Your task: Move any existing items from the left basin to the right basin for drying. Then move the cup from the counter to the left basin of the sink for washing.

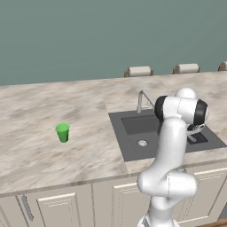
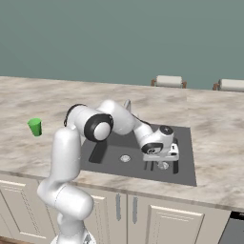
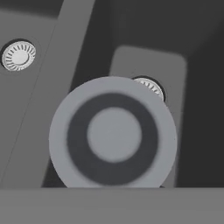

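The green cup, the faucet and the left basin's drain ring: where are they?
green cup (image 1: 63,132): left base view, its side wall.
faucet (image 1: 142,98): left base view, its curved neck.
drain ring (image 2: 125,158): right base view, its centre.

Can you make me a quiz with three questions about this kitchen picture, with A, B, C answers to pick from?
1. Where is the cup?
A. On the floor
B. On the counter, left of the sink
C. On a chair

2. What colour is the sink?
A. Dark grey
B. White
C. Red

3. How is the cup sitting?
A. Upside down
B. Lying on its side
C. Standing upright

Answers:
1. B: the cup sits on the marbled top, apart from the sink.
2. A: both basins and the rim are dark grey.
3. C: its wider rim faces up.
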Robot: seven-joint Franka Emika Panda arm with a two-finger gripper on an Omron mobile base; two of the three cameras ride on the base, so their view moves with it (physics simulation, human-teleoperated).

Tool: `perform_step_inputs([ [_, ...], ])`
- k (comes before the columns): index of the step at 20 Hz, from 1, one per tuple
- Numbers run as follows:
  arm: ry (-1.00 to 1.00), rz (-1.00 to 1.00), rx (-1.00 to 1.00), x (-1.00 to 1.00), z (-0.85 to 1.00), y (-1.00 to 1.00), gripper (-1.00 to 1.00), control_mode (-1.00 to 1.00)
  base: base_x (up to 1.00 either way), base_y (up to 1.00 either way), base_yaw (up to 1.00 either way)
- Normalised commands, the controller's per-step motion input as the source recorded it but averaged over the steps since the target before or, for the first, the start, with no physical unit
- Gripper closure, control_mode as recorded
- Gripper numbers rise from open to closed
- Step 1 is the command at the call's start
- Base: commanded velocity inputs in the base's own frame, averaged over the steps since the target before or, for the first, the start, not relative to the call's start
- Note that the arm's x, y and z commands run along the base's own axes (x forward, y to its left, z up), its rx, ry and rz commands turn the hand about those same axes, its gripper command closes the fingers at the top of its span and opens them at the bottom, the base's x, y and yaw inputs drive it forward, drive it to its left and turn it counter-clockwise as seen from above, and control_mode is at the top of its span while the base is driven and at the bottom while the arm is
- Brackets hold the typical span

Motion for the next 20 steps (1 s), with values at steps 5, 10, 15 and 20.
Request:
perform_step_inputs([
  [5, 0.05, 0.03, 0.02, 0.07, -0.36, 0.0, -1.0, -1.0, 0.0, 0.0, 0.0],
  [10, 0.03, 0.03, 0.05, 0.12, -0.18, -0.02, -1.0, -1.0, 0.0, 0.0, 0.0],
  [15, 0.03, 0.04, 0.07, 0.03, -0.09, -0.06, -1.0, -1.0, 0.0, 0.0, 0.0],
  [20, 0.01, 0.04, 0.07, 0.0, 0.0, -0.05, -1.0, -1.0, 0.0, 0.0, 0.0],
])
